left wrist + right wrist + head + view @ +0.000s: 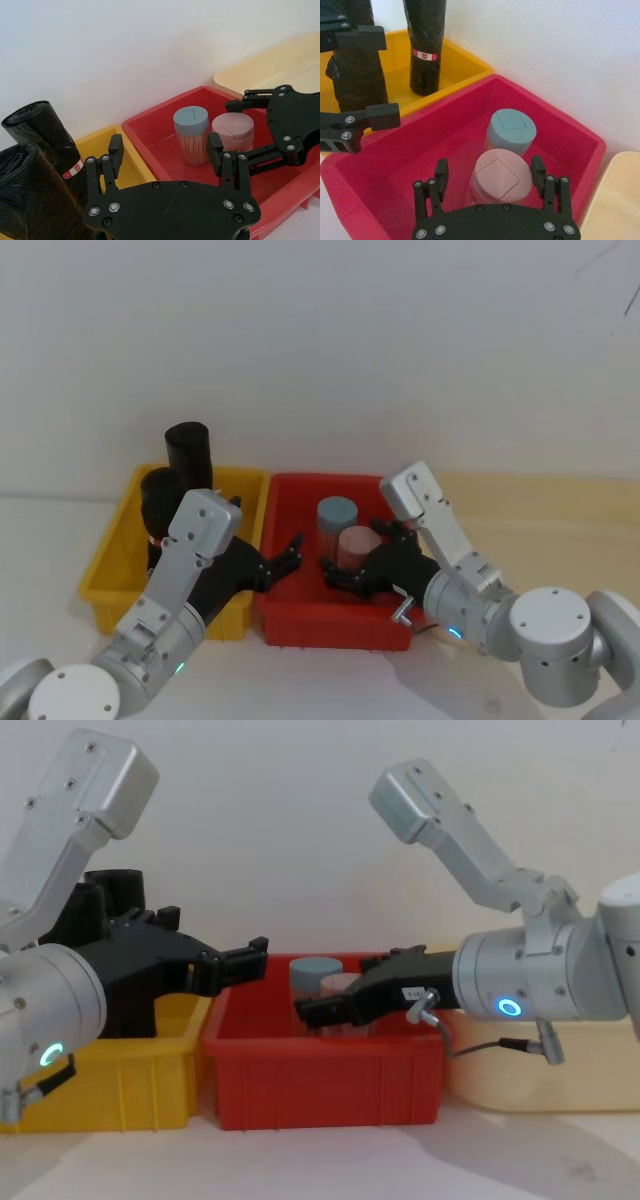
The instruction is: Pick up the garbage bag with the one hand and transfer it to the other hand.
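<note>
- The garbage bag (188, 452), a tall black roll of crinkly plastic with a small red label (73, 169), stands upright at the back of the yellow plastic bin (104, 572). Nothing grips it.
- A second black roll of the same kind (158, 496) stands just beside it, nearer my left arm.
- The left gripper (286, 556), black and slim-fingered on the silver arm with the green ring light, hovers over the wall where the yellow bin meets the red plastic bin (330, 626). Its jaws are apart and hold nothing. It points toward the red bin, with both rolls behind and beside it.
- The right gripper (490, 170), on the silver arm with the blue ring light, hangs inside the red bin. Its jaws are apart, one finger on each side of the pink-lidded clear jar (358, 540); I see no contact with the jar.
- A clear jar with a grey-blue lid (513, 131), filled with thin sticks, stands touching or just beside the pink one.
- Status, as I judge it: no step is complete. The pick-up has not begun.
- Remaining: turn the left gripper to the labelled roll, close on it, lift it out of the yellow bin, bring it between the two arms, close the right gripper on it, then release with the left.
</note>
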`<state>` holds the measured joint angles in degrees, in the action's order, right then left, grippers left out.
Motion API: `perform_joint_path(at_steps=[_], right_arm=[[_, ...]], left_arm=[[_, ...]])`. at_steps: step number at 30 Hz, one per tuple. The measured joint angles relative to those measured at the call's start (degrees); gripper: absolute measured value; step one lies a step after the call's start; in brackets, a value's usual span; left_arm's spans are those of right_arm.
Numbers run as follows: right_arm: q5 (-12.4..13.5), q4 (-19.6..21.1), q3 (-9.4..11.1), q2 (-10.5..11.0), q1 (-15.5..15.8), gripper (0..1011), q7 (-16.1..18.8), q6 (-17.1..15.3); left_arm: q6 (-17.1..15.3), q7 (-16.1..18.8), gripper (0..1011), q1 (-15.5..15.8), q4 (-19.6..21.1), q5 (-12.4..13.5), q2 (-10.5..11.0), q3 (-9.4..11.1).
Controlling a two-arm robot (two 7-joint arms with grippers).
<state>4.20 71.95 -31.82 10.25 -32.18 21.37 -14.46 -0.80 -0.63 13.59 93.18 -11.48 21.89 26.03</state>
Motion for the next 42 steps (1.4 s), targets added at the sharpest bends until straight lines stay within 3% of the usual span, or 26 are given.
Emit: perform_joint_path(at_steps=[12, 17, 23, 26, 34, 42], right_arm=[[-0.82, -1.65, -0.39, -0.75, -0.69, 1004, 0.26, 0.27], [-0.99, -1.97, -0.45, -0.90, -0.82, 927, 0.30, 0.31], [-1.13, -2.21, -0.50, -1.02, -0.91, 735, 0.35, 0.35], [-1.17, -2.28, -0.52, -1.07, -0.95, 695, 0.37, 0.38], [-1.21, -1.78, -0.01, -1.01, -0.68, 695, 0.36, 0.70], [-0.33, 2.26, 2.42, -0.04, 0.70, 695, -0.46, 1.85]], left_arm=[[0.00, 0.00, 1001, 0.00, 0.00, 0.00, 0.00, 0.00], [0.00, 0.00, 1001, 0.00, 0.00, 0.00, 0.00, 0.00], [0.00, 0.00, 1001, 0.00, -0.01, 0.00, 0.00, 0.00], [0.00, 0.00, 1001, 0.00, 0.00, 0.00, 0.00, 0.00], [0.00, 0.00, 1001, 0.00, 0.00, 0.00, 0.00, 0.00], [0.00, 0.00, 1001, 0.00, 0.00, 0.00, 0.00, 0.00]])
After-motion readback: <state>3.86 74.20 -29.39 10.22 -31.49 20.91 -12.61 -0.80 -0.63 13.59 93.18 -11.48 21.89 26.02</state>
